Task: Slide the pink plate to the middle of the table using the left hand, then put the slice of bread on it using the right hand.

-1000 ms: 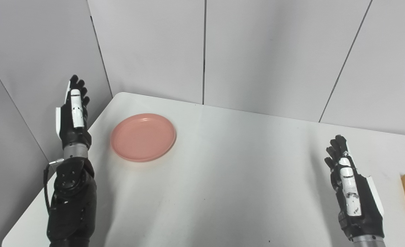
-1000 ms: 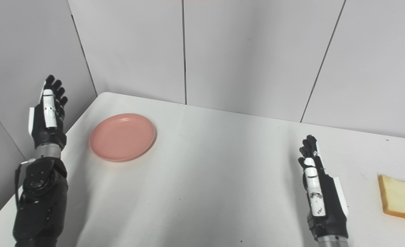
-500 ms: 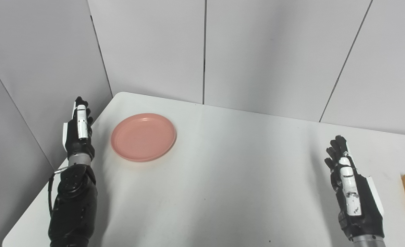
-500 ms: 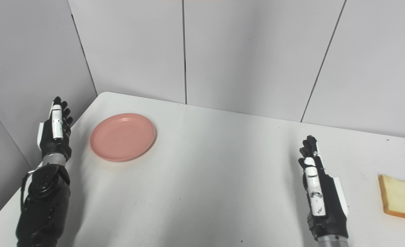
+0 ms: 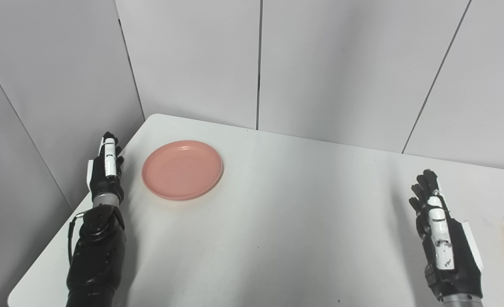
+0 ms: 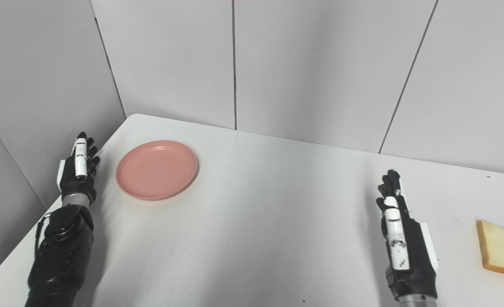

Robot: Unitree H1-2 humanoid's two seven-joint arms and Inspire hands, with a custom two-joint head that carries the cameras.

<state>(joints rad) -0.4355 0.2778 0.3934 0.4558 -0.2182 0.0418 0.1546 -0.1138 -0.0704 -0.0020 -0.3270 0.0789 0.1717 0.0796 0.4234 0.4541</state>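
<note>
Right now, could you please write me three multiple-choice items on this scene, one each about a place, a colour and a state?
1. Where does the slice of bread lie?
A. On the plate
B. On the white table, near its right edge
C. In the right robot hand

2. What colour is the plate?
A. Blue
B. Green
C. Pink

3. What is the left robot hand doing?
A. Open, beside the plate, holding nothing
B. Gripping the bread
C. Lifting the plate

Key: 1 B, it lies beyond the open right robot hand. 2 C, plainly pink. 3 A, a gap of table separates them.
</note>
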